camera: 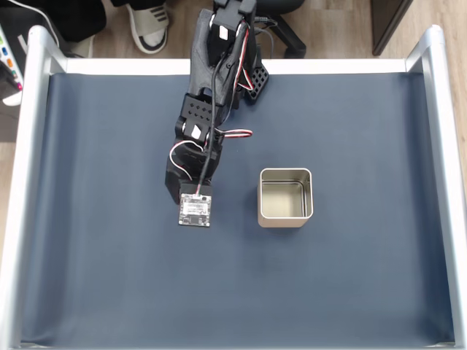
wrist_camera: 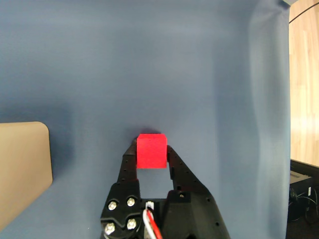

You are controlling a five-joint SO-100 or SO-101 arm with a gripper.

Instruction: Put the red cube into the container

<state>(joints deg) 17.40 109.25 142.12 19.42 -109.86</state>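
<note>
In the wrist view the gripper (wrist_camera: 151,151) is clamped on the red cube (wrist_camera: 151,150), low over the blue mat (wrist_camera: 149,59) mid-table; grasp apparently made; next, lift and carry it to the square tin (camera: 285,197) beside the arm, then let go above its opening.

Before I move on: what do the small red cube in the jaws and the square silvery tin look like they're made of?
The small red cube: matte, uniform colour, no glare; probably plastic, foam or painted wood, can't tell which. The square silvery tin: thin metal, going by the shiny reflective walls and rounded corners, with a duller pale beige outside.
</note>
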